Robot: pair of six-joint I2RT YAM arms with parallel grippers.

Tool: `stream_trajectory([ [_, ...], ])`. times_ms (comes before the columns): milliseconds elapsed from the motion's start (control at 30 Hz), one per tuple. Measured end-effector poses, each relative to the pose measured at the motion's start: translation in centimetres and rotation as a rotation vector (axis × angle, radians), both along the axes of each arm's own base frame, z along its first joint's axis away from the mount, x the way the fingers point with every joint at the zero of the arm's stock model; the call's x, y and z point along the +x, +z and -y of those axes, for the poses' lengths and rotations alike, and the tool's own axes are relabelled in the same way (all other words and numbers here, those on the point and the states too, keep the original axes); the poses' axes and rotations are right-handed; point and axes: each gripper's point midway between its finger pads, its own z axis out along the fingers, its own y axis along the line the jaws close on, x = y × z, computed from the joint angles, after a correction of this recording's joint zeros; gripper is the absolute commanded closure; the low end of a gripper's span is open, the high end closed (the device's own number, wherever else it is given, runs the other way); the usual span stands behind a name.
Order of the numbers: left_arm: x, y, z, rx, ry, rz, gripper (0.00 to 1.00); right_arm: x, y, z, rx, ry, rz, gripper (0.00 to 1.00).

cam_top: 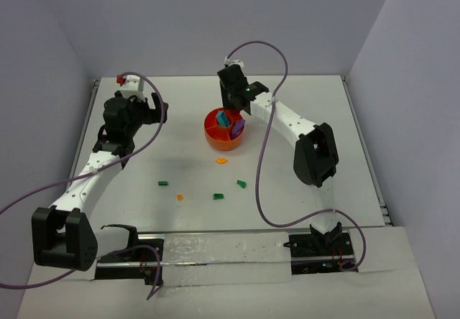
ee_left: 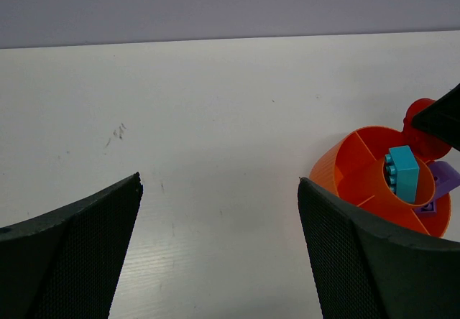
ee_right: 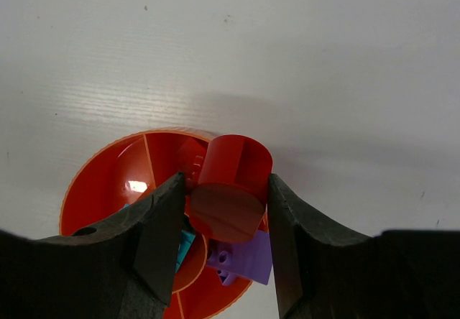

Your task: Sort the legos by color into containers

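Red round piece (ee_right: 230, 190) sits clamped in the right gripper (ee_right: 226, 190) over the bowl (ee_right: 108, 182) rim; teal block (ee_left: 404, 172) and purple block (ee_right: 248, 256) lie inside. Left gripper (ee_left: 219, 182) gapes, empty.

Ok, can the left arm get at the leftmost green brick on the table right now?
Probably yes. The left gripper is open and empty, the green brick lies by itself on the table, and the right gripper is away over the orange bowl, shut on a red round piece.
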Motion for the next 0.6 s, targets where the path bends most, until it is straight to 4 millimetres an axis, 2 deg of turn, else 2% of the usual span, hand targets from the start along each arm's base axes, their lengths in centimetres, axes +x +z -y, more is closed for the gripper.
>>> stream_trajectory([
  [33, 0.0, 0.0, -0.1, 0.000, 0.002, 0.000, 0.05, 0.0, -0.2, -0.1, 0.001, 0.004, -0.005, 0.57],
  [100, 0.0, 0.0, -0.2, 0.000, 0.005, 0.000, 0.05, -0.1, -0.4, -0.2, 0.003, 0.010, -0.013, 0.33],
  [200, 0.1, 0.0, -0.3, 0.000, 0.008, 0.000, 0.05, -0.1, -0.4, -0.4, 0.009, 0.017, -0.015, 0.14],
  [300, 0.1, 0.0, -0.3, 0.000, 0.008, 0.000, 0.05, -0.1, -0.3, -0.6, 0.017, 0.023, -0.017, 0.09],
  [600, 0.1, -0.1, -0.4, 0.000, 0.009, -0.002, 0.05, 0.3, 1.2, -1.2, 0.071, 0.038, -0.002, 0.11],
])
